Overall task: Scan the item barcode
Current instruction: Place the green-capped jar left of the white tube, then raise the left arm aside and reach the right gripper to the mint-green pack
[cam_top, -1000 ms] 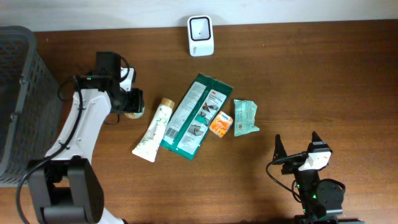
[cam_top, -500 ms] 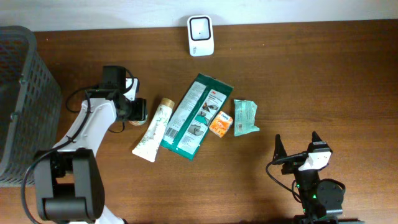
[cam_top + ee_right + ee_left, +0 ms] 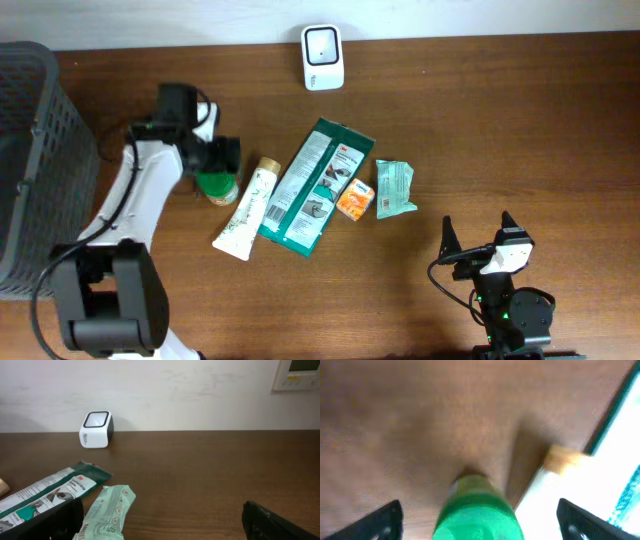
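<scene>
A small bottle with a green cap [image 3: 212, 184] sits on the table left of the white tube [image 3: 248, 208]. My left gripper [image 3: 214, 166] is over it and open. In the left wrist view the green cap [image 3: 477, 510] fills the space between the black fingertips [image 3: 382, 521], with a gap on each side. The white barcode scanner [image 3: 323, 57] stands at the back edge and shows far left in the right wrist view [image 3: 96, 429]. My right gripper [image 3: 478, 245] hangs open near the front right, holding nothing [image 3: 162, 517].
A green 3M package [image 3: 318, 185], a small orange packet [image 3: 354, 200] and a mint-green pouch [image 3: 395, 188] lie mid-table. The pouch [image 3: 107, 510] and package [image 3: 55, 489] also show ahead of the right gripper. A dark mesh basket [image 3: 30, 160] stands at the left edge.
The left jaws have opened wide and let go of the green-capped bottle, which now shows on the table by the tube. The right arm has not moved.
</scene>
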Robot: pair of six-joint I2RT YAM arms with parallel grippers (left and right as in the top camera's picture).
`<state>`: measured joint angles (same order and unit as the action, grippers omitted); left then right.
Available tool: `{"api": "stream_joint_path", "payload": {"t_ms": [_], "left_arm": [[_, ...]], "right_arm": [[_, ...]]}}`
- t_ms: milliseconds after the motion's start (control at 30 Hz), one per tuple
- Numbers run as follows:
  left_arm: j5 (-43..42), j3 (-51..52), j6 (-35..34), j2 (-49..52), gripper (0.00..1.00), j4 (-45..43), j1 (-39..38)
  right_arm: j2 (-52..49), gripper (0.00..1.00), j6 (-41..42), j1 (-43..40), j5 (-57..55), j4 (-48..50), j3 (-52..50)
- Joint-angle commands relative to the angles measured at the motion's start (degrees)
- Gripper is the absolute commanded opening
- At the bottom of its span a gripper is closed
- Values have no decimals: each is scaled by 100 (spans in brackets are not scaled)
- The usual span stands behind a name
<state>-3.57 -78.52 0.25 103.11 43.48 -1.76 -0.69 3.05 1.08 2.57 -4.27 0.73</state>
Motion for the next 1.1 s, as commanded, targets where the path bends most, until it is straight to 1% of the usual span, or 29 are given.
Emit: {"api": "stream_joint_path", "payload": {"t_ms": [0,33,133,200,233,300,333,367,433,500,533,600,667,700,733,800,867,900,933,967,1000,1067], "left_arm": [[-2,-1421,35,-472,99,752,-22],[-4,-1956,304,-496,99,1176,-22],[-2,-3038,1062,-496,99,2070,146],[-4,-3410,1169,-496,99,2385,402],[-107,-3517,1211,-496,99,2485,625],[-1008,-3521,1390,-476,100,2581,1067],[-1320,-3521,1541,-468,99,2634,1266],[-1392,-3521,1596,-468,99,2647,1327],[-1408,-3521,1593,-468,99,2640,1355],[-1408,-3521,1591,-468,99,2623,1355],[-1403,-3521,1591,-468,99,2625,1355],[-1405,-3521,1591,-468,99,2625,1355],[-1405,-3521,1591,-468,99,2625,1355],[-1403,-3521,1591,-468,99,2625,1355],[-1403,-3521,1591,-468,99,2625,1355],[-1405,-3521,1591,-468,99,2625,1355],[-1405,-3521,1591,-468,99,2625,1355],[-1405,-3521,1591,-468,99,2625,1355],[-1403,-3521,1591,-468,99,2625,1355],[-1403,-3521,1591,-468,99,2625,1355],[-1405,-3521,1591,-468,99,2625,1355],[-1405,-3521,1591,-468,99,2625,1355]], "right_arm": [[33,98,42,46,-26,-7,-42],[33,98,42,46,-28,-4,-42],[33,98,42,46,-26,-7,-42],[33,98,42,46,-26,-4,-42],[33,99,42,46,-26,0,-42],[33,98,39,46,-35,-2,-42],[33,98,39,42,-223,0,-42],[33,98,66,42,-282,55,-42],[33,98,70,42,-59,229,-42],[15,98,243,42,433,240,131],[-42,98,422,42,501,205,293],[-409,98,494,42,656,-48,940],[-1327,98,476,42,774,-693,2105],[-1661,98,472,42,785,-949,2492],[-2391,98,358,42,861,-1650,3327],[-3486,98,2,42,1108,-2555,4498],[-4758,98,-186,42,1235,-3615,5766],[-5088,98,-356,42,1344,-3864,6096],[-5786,98,-584,42,1375,-4253,6754],[-6142,98,-531,42,1451,-4291,7029],[-6496,98,-518,42,1947,-4234,7211],[-7226,98,-520,48,3727,-3432,7263]]}}
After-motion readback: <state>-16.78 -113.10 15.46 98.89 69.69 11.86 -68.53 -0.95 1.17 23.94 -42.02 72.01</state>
